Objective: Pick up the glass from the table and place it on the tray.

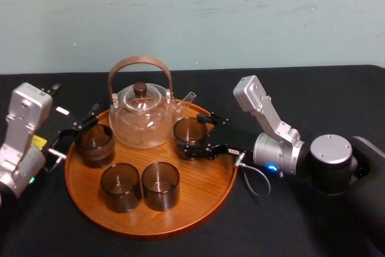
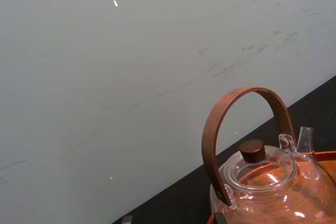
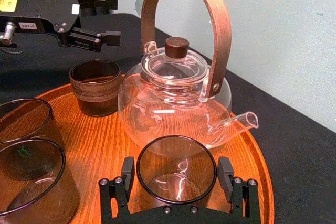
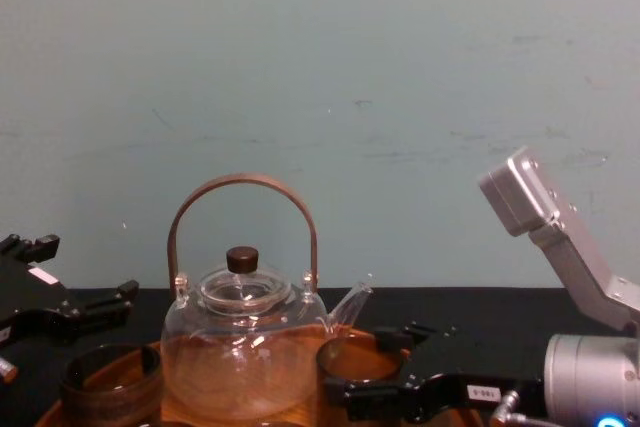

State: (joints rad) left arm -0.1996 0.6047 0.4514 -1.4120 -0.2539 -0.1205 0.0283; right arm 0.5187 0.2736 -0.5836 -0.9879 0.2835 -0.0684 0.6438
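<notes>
Item: glass (image 3: 176, 182), on tray (image 3: 100, 140). Light, slick, brittle; I'd hold it mid-wall. Right gripper (image 3: 176, 167) straddles it, open, not clamped. Left gripper (image 3: 109, 19) spread, empty.

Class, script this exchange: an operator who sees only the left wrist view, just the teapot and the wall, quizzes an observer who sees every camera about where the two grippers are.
Operator: Where is the right gripper?
Observer: The right gripper is around a glass that stands on the tray, beside the teapot.
Operator: And the left one?
Observer: The left gripper is open, close by the banded glass at the tray's left side.
</notes>
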